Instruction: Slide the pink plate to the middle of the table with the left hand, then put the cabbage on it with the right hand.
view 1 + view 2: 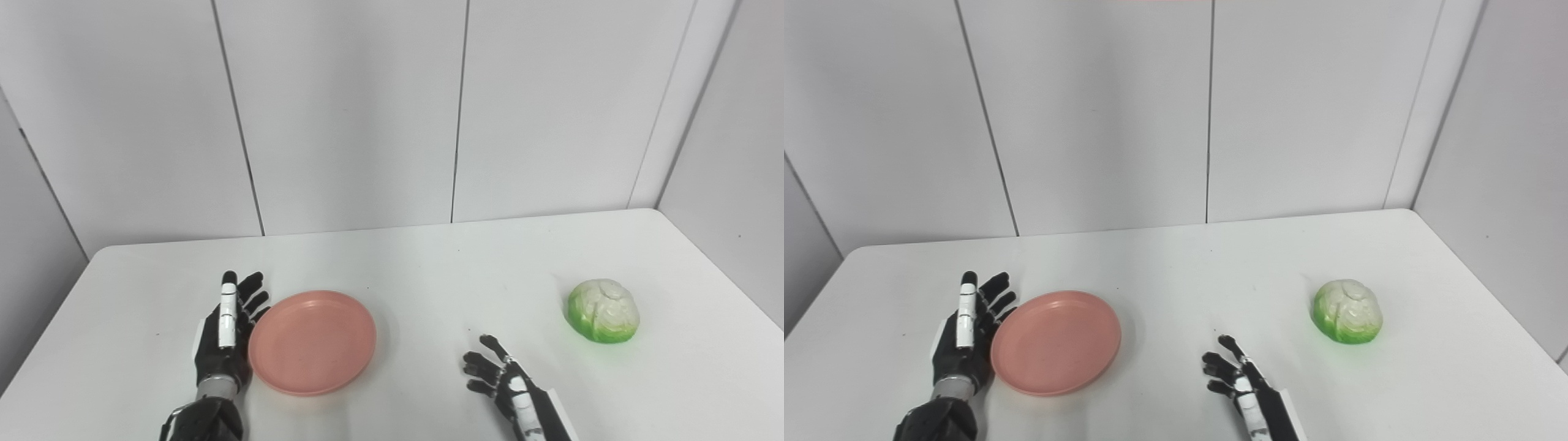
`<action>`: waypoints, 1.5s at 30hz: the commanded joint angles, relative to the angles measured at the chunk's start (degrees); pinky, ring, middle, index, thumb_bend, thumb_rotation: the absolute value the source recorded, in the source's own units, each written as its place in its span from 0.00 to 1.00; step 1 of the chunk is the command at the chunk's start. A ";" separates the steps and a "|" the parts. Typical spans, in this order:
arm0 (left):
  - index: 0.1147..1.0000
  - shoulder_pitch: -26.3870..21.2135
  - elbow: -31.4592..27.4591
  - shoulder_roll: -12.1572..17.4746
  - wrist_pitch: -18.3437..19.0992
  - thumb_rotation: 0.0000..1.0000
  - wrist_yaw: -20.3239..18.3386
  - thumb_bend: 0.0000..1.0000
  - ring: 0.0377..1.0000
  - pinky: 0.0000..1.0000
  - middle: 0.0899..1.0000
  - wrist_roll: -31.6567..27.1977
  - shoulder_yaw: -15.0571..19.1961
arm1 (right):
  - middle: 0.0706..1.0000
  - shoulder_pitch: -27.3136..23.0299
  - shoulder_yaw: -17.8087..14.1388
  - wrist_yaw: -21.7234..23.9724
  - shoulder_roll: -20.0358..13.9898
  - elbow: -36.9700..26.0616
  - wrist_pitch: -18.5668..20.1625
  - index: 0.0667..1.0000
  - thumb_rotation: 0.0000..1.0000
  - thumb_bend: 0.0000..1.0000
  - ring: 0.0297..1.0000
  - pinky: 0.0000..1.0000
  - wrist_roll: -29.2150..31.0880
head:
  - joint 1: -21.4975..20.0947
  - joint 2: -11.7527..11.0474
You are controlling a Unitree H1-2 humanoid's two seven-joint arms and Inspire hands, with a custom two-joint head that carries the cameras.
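A pink plate (312, 341) lies flat on the white table (429, 269), left of the middle. My left hand (228, 331) is open, fingers straight and pointing away, its edge against the plate's left rim. A green and white cabbage (603, 318) sits on the table to the right. My right hand (502, 383) is open and empty, fingers spread, low near the front edge, well left of the cabbage. In the right eye view the plate (1055, 342), the left hand (966, 334), the cabbage (1347, 319) and the right hand (1237, 376) stand the same way.
White wall panels (367, 110) close off the back and right of the table. Bare table surface lies between the plate and the cabbage.
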 commanded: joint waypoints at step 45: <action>0.67 -1.22 -4.40 -4.23 7.75 0.97 0.52 0.61 0.83 0.77 0.84 -2.55 0.23 | 0.88 -12.51 -7.73 -1.76 -11.11 -19.87 10.00 0.89 0.93 0.98 0.81 0.67 -29.17 | -5.29 2.14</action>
